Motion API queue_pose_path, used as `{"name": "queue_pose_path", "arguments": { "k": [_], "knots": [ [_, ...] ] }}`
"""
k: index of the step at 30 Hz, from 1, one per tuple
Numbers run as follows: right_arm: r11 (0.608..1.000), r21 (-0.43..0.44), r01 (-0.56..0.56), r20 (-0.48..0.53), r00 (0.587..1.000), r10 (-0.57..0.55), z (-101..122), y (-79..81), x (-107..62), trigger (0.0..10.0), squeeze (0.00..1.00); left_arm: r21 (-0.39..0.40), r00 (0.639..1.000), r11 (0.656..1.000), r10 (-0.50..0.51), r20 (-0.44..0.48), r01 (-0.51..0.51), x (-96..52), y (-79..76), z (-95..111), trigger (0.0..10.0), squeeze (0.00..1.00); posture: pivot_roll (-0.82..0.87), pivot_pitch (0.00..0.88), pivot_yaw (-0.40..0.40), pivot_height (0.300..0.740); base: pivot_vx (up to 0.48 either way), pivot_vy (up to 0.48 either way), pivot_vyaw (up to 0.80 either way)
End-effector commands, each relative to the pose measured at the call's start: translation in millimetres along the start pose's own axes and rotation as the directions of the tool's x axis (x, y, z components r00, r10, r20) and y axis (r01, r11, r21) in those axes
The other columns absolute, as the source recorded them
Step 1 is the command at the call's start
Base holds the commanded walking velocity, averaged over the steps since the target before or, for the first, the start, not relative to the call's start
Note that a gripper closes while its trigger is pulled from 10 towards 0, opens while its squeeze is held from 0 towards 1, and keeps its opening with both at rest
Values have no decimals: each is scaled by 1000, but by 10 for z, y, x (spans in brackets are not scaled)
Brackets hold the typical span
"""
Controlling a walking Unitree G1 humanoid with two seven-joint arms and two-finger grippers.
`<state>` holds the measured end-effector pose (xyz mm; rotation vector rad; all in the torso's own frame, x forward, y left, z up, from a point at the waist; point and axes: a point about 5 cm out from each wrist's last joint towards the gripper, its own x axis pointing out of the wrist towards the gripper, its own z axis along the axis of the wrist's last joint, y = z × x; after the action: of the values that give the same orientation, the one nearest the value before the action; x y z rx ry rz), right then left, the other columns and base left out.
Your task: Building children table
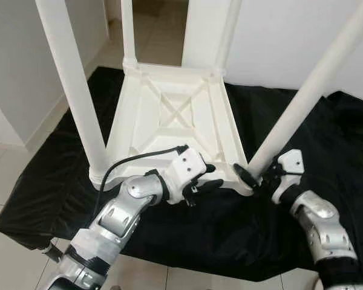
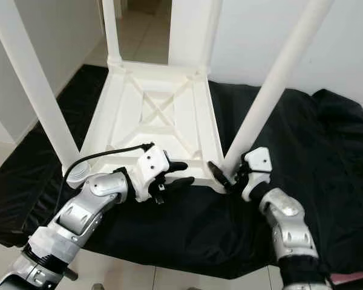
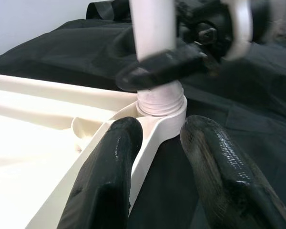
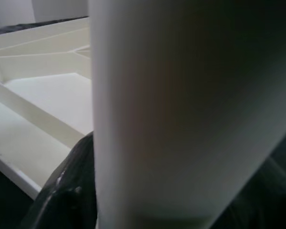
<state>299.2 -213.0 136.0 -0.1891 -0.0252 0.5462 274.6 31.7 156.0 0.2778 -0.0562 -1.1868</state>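
A white children's table (image 1: 169, 115) lies upside down on a black cloth, its legs pointing up. My right gripper (image 1: 259, 176) is shut on the base of the near right leg (image 1: 302, 96), just above its corner socket (image 3: 160, 102). The right wrist view is close on that leg (image 4: 181, 119), with one black finger (image 4: 71, 191) against it. My left gripper (image 1: 209, 177) is at the table's near edge beside that corner. Its fingers (image 3: 109, 167) are open and straddle the thin rim (image 3: 145, 152), with a dark gap on one side.
The black cloth (image 1: 218, 235) covers a low surface, with tiled floor (image 1: 0, 175) around it. A near left leg (image 1: 72, 90) and two far legs (image 1: 128, 36) stand upright. White walls lie left and right, with a doorway behind the table.
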Motion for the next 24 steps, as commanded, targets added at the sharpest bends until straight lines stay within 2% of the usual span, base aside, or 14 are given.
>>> {"name": "queue_pose_path", "arguments": {
  "k": [1,2,4,7,11,12,13,14,23,24],
  "knots": [
    [1000,-3,-30,-34,999,30,-72,33,7,941,0,7,999,999,-34,-2,34,34,-32,11,10000,0,-69,0,-66,740,0,0,0],
    [999,-6,-46,-50,998,46,-96,27,24,0,0,9,999,999,-35,1,35,42,-32,20,10000,0,-69,0,-66,740,0,0,0],
    [998,-1,-58,-63,996,58,-122,32,25,0,0,12,999,999,-33,3,33,46,-29,28,10000,0,-69,0,-66,740,0,0,0],
    [996,55,-73,-47,996,76,-142,36,11,0,0,11,1000,1000,-27,6,27,46,-33,33,10000,0,-62,0,-73,740,0,0,0],
    [995,59,-84,-60,994,88,-172,53,-8,0,0,8,1000,1000,-25,4,25,50,-43,20,10000,0,-63,0,-72,740,0,0,0],
    [995,61,-85,-69,994,89,-192,71,-19,1686,0,5,1000,1000,-27,4,27,51,-52,16,10000,0,-65,0,-71,740,0,0,0],
    [995,61,-85,-69,994,89,-192,71,-19,1686,0,5,1000,1000,-27,4,27,51,-52,16,10000,0,-65,0,-71,740,0,0,0],
    [994,68,-87,-68,993,92,-198,97,-29,10000,0,4,1000,1000,-30,3,30,54,-60,10,10000,0,-67,0,-69,740,0,0,0],
    [992,121,-39,-5,999,40,-163,158,-55,10000,0,8,999,999,-45,1,45,69,-70,6,10000,0,-80,0,-63,740,0,0,0],
    [993,116,29,-15,1000,-27,-165,182,-59,10000,0,9,999,999,-47,0,47,66,-65,2,10000,0,-85,0,-61,740,0,0,0]
  ]
}}
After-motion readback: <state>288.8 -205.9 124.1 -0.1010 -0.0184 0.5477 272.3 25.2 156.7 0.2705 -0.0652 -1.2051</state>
